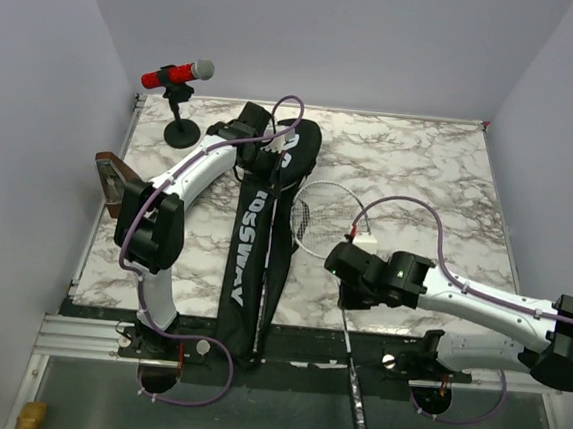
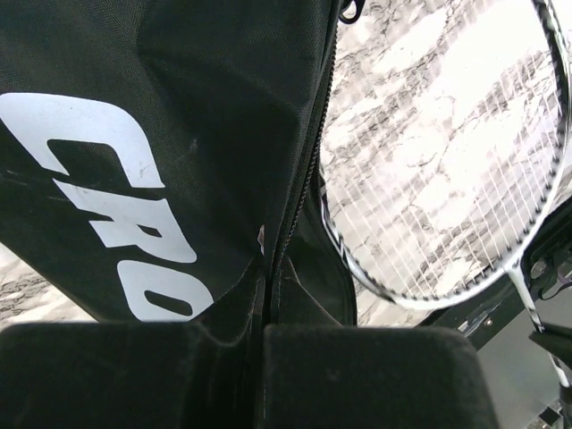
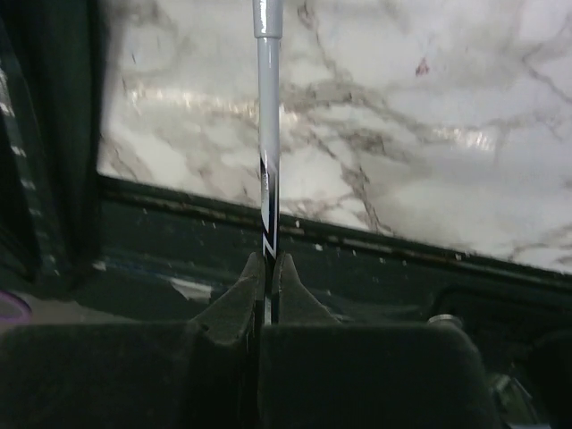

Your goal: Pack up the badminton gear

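The black racket bag (image 1: 244, 271) lettered "CROSSWAY" lies lengthwise down the table's middle. My left gripper (image 1: 268, 161) is shut on the bag's zipper edge near its wide far end; in the left wrist view my gripper (image 2: 266, 268) pinches the bag fabric (image 2: 134, 107). A racket (image 1: 317, 215) lies with its head beside the bag's opening, and the head shows in the left wrist view (image 2: 447, 170). My right gripper (image 1: 348, 295) is shut on the racket's thin shaft (image 3: 268, 179); the closed gripper (image 3: 268, 265) shows in the right wrist view. Shuttlecocks and the tube are out of view.
A red microphone (image 1: 181, 73) on a black stand stands at the far left corner. A brown wedge (image 1: 114, 177) sits at the table's left edge. The racket's handle (image 1: 361, 422) reaches past the table's dark front edge (image 1: 296, 332).
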Robot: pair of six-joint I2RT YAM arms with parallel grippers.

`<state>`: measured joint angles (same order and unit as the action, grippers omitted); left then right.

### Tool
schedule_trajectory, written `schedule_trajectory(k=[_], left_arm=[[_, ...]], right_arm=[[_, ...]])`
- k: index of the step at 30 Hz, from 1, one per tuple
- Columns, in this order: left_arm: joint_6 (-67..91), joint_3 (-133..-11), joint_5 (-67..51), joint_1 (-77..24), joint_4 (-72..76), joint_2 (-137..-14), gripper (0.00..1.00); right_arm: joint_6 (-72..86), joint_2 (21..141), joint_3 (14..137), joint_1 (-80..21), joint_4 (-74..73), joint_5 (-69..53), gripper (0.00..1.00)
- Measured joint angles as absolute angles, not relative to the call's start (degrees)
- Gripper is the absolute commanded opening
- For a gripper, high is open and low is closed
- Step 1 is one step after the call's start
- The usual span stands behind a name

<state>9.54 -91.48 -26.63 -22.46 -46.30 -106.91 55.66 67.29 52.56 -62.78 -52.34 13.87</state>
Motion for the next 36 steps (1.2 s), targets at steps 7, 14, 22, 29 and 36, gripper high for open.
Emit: schedule_trajectory(k=[7, 14, 22, 29, 36], left_arm=[[9.5, -91.5, -26.4, -22.5, -46.4, -107.5, 0.0], [9.5, -91.5, -25.8, -22.4, -46.4, -107.5, 0.0], [9.5, -91.5, -25.5, -22.5, -46.4, -107.6, 0.0], [9.5, -91.5, -25.5, -22.5, -46.4, -107.6, 0.0], [9.5, -91.5, -25.5, -22.7, -46.4, -107.6, 0.0]], right_arm=[[62.6, 68.3, 59.1, -74.7, -65.0, 14.1, 0.0], [66.7, 74.9, 66.5, -83.4, -71.7, 14.8, 0.0], [69.4, 74.8, 70.3, -87.4, -75.3, 15.6, 0.0], [68.8, 76.2, 72.4, -88.1, -75.8, 16.4, 0.0], [67.0, 82.7, 73.3, -88.1, -76.2, 19.8, 0.0]])
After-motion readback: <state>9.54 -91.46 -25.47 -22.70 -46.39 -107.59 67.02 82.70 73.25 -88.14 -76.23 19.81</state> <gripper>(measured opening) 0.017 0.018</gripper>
